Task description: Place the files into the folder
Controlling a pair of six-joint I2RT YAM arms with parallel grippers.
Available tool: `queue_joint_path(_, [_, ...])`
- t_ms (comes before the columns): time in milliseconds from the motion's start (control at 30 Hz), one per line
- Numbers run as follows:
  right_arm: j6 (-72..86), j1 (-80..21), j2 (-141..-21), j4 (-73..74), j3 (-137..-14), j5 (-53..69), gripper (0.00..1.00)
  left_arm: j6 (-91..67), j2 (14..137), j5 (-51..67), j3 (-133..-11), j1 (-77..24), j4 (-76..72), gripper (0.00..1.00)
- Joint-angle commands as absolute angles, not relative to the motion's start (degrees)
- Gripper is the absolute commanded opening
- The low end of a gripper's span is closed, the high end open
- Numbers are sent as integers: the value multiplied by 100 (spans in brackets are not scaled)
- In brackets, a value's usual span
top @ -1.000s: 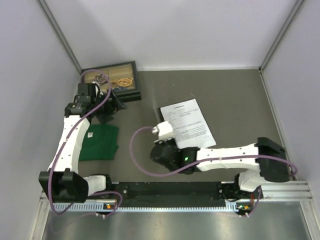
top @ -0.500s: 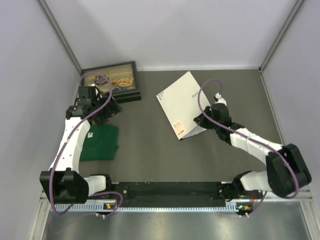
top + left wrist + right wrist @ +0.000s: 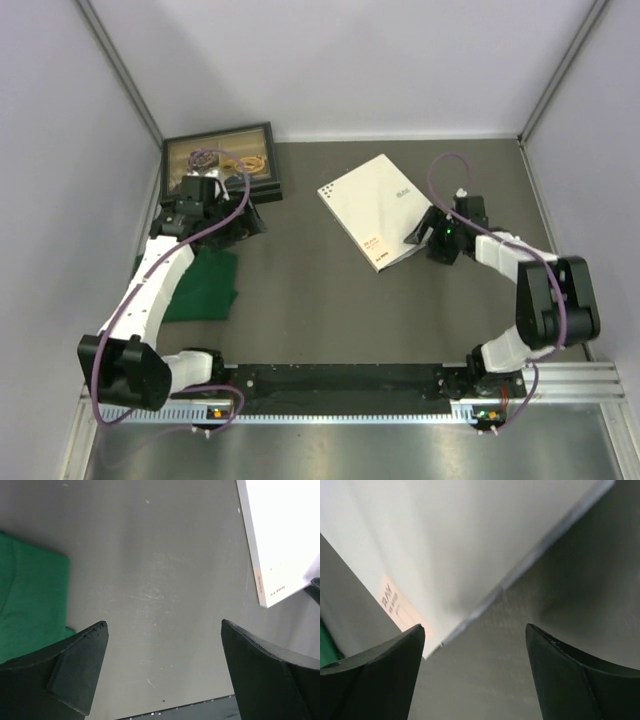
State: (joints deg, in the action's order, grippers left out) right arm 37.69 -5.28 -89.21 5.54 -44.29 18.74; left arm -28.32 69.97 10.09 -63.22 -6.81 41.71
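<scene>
So the folder point(image 3: 378, 212) is lying shut and flat on the surface point(image 3: 330, 300), white cover up, orange label point(image 3: 372, 245) at its near corner. No files are showing loose in any view, so they're probably sitting under that cover, though nothing here proves it.

What's worrying: the right tool point(image 3: 432, 236) is hanging right at the folder's right-hand edge. If it's pulling away low, a finger could be catching the cover's lip and flipping it back open, or dragging the whole folder sideways. There's also no telling whether the sheets are clipped in. If they're only lying loose inside, any bump is risking them sliding out of the open side.

Tools: the right one is standing wide, gripping nothing. Its wrist view is showing the folder's corner below the gap, and whether a fingertip is grazing the cover is impossible to say. The left tool point(image 3: 245, 222) is spread fully wide too, empty, hovering over bare surface between the green cloth point(image 3: 205, 283) and the black box point(image 3: 222, 160), well apart from the folder.
</scene>
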Motion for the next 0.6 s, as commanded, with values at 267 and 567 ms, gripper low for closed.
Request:
queue_joint_path(267, [2936, -3452, -6118, 4726, -6739, -1501, 84, -2470, 7340, 896, -7698, -3294, 3823, 98])
queue_joint_path(567, [2795, -3753, -4000, 4272, -7426, -1220, 99, -2417, 5767, 1188, -8561, -3841, 3402, 99])
